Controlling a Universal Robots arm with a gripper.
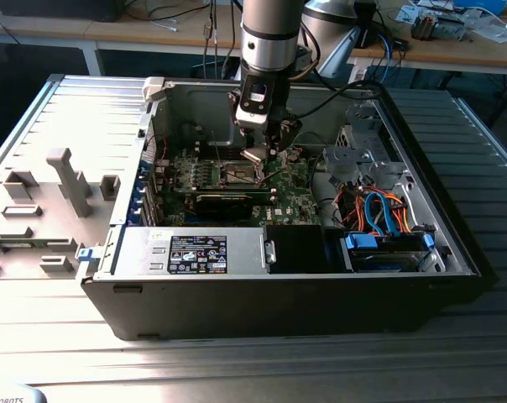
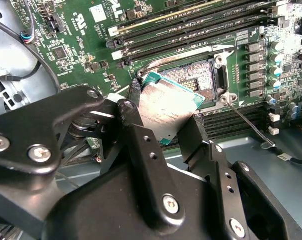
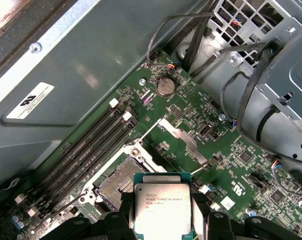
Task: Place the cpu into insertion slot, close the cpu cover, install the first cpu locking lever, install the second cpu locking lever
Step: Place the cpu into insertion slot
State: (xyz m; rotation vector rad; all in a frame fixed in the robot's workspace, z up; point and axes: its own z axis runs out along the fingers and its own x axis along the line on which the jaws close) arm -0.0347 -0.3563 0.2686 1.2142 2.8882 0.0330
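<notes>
My gripper (image 1: 263, 152) hangs inside the open computer case and is shut on the cpu (image 1: 253, 154), a flat square silver chip held by two opposite edges. In both wrist views the cpu (image 2: 167, 107) (image 3: 162, 209) sits tilted between the black fingers (image 2: 132, 107), a little above and to one side of the insertion slot (image 2: 197, 76) (image 3: 121, 181). The slot lies uncovered, its contact field showing. The cpu cover (image 3: 183, 141) is swung open beside the slot. A thin wire locking lever (image 2: 247, 121) stands free of the slot's corner.
Long black memory slots (image 3: 86, 150) run beside the socket. A grey drive cage (image 1: 363, 159) and bundled cables (image 1: 379, 210) fill the case at the exterior view's right. A labelled metal box (image 1: 195, 252) lines the near wall. Grey fixture blocks (image 1: 60, 180) stand outside the case.
</notes>
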